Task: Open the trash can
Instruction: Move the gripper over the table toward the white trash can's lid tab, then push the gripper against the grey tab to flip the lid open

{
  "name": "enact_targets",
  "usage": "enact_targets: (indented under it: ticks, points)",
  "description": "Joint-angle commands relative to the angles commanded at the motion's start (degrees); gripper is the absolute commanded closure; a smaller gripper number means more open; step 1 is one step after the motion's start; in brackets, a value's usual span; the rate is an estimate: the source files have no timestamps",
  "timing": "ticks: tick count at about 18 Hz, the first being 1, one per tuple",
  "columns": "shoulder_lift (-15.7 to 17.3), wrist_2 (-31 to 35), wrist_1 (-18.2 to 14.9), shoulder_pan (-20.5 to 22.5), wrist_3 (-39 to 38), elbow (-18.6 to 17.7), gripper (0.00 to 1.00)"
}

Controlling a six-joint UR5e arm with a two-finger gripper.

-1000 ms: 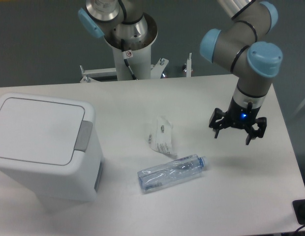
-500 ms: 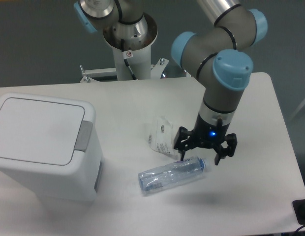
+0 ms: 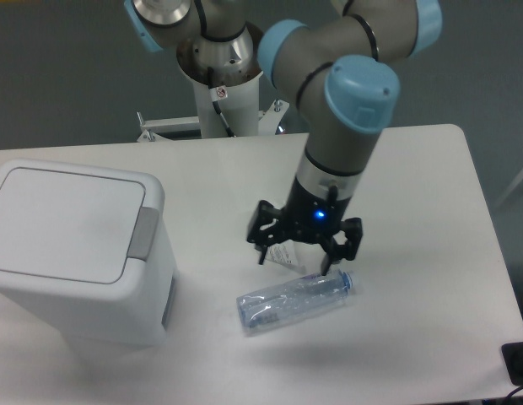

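Trash can lid down, well left of splayed end effector

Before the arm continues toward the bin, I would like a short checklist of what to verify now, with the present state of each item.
1. Trash can lid is shut, so the task is not yet done: ok to proceed.
2. Grey push-button at the front rim is unobstructed: ok.
3. Gripper holds nothing, jaws spread: ok.
4. Gripper is at the button: not ok; it hangs to the right, above the white packet and near the plastic bottle.
5. Table between gripper and button is free of objects: ok.
6. Gripper height above the bottle: cannot tell.
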Motion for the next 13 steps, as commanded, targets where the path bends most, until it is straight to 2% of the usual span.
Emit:
enact_targets:
  ticks: [3, 5, 9, 13]
  points:
    - [1.93, -3.18, 0.00, -1.31, -0.96, -0.44, 0.00]
    - [2.11, -3.36, 0.00, -2.72, -1.84, -0.53, 0.00]
    - [2.64, -8.36, 0.26, -3.25, -4.92, -0.70, 0.00]
    - [3.52, -8.63, 0.00, -4.83, -5.45, -2.37, 0.00]
